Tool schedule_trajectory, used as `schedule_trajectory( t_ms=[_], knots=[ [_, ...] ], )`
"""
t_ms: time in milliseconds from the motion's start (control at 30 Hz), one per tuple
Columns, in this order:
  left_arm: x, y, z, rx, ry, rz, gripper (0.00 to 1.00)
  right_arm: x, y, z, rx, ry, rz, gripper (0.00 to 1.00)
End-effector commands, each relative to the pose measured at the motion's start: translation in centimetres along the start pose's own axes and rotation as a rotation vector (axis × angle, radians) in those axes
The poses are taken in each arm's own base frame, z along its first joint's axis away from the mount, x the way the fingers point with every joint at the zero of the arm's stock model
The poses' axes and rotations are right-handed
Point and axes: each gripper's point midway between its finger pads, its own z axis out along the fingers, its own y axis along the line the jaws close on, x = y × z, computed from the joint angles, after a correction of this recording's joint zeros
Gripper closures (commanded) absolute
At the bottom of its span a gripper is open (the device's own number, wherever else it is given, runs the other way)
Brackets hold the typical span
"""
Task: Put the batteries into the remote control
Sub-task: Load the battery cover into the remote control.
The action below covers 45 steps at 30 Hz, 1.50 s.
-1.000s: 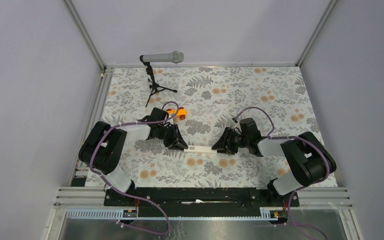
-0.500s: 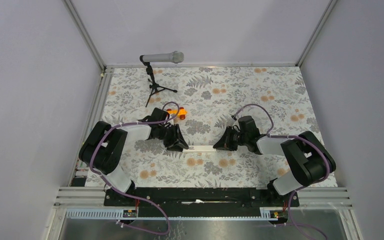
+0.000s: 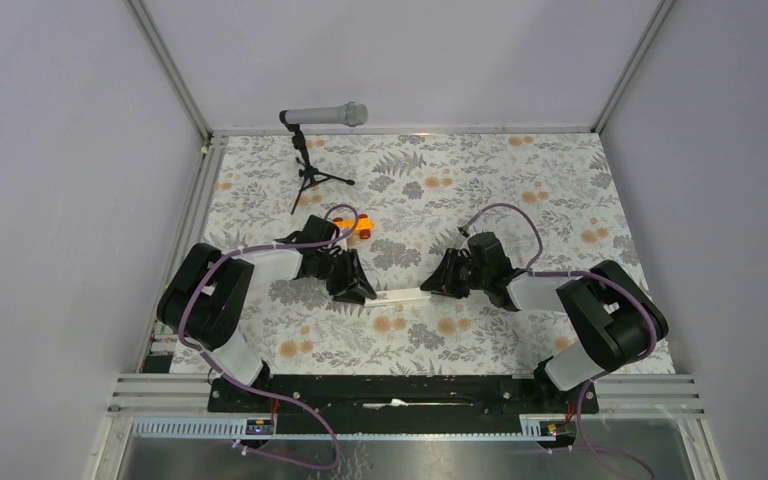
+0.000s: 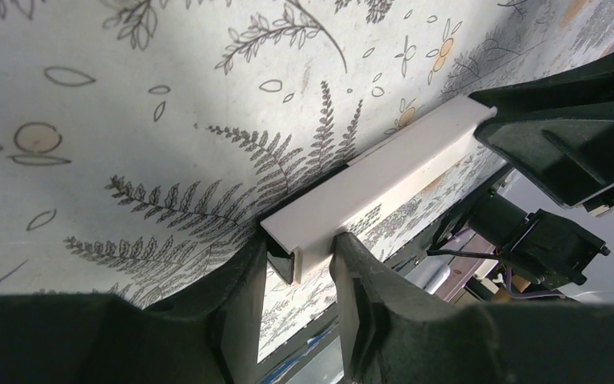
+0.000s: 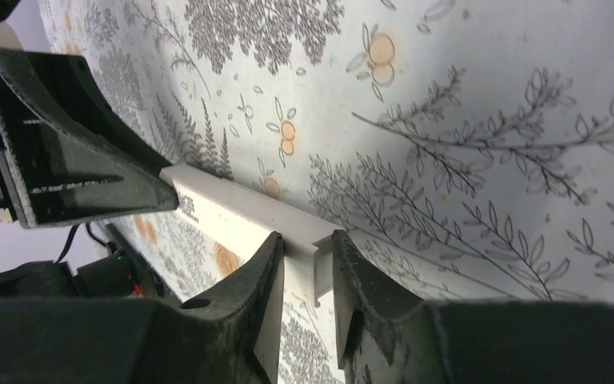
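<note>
Left gripper (image 4: 300,240) straddles remote control (image 4: 384,164) end, fingers narrow, clamping unclear; right gripper (image 5: 306,240) fingers pinch opposite end.

You'll find nothing readable in any view: no lettering, label, brand or number. The remote (image 4: 384,180) shows you white faces with grey markings near the left end.

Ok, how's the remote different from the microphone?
The remote control is a white flat bar, the microphone a grey cylinder. It is clamped at its ends by the left gripper and right gripper; the microphone sits untouched on a black tripod. Both are slim.
</note>
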Motion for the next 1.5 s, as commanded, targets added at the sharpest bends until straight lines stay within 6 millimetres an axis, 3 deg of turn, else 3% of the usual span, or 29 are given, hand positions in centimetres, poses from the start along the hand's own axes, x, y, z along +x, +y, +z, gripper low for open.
schedule_trajectory(
  t_ms=[0, 200, 433, 567, 833, 933, 1067, 1233, 1400, 1467],
  knots=[
    [2.2, 3.0, 3.1, -0.145, 0.022, 0.047, 1.0, 8.9, -3.5, 1.5, 0.195, 0.253, -0.031, 0.71],
    [1.8, 1.8, 2.8, -0.111, 0.003, 0.037, 1.0, 10.0, -4.0, 1.7, 0.379, 0.264, -0.097, 0.68],
    [-0.3, 1.0, 1.7, -0.124, -0.098, -0.007, 1.0, 11.2, -5.2, -0.1, 0.499, 0.258, -0.117, 0.7],
    [-1.0, 0.4, 1.3, -0.116, -0.139, -0.032, 1.0, 10.9, -4.3, -0.6, 0.495, 0.243, -0.163, 0.69],
    [-1.9, -0.9, 1.0, -0.073, -0.179, -0.04, 1.0, 11.5, -2.0, 0.3, 0.46, 0.269, -0.232, 0.6],
    [-1.9, -0.2, 0.3, -0.121, -0.197, -0.021, 1.0, 10.2, -1.8, -0.1, 0.479, 0.205, -0.221, 0.55],
    [-2.1, 1.2, -1.1, -0.209, -0.249, 0.028, 0.8, 6.8, -0.7, -0.9, 0.463, 0.118, -0.208, 0.51],
    [-3.1, 0.2, -2.8, -0.223, -0.305, 0.077, 0.54, 2.8, 1.4, -1.9, 0.439, 0.061, -0.238, 0.45],
    [-5.0, -1.5, -6.0, -0.26, -0.421, 0.135, 0.29, -1.6, 5.4, -3.1, 0.347, -0.01, -0.363, 0.25],
    [-5.6, -1.5, -7.5, -0.287, -0.47, 0.145, 0.21, -1.7, 7.3, -3.3, 0.262, 0.022, -0.472, 0.19]
  ],
)
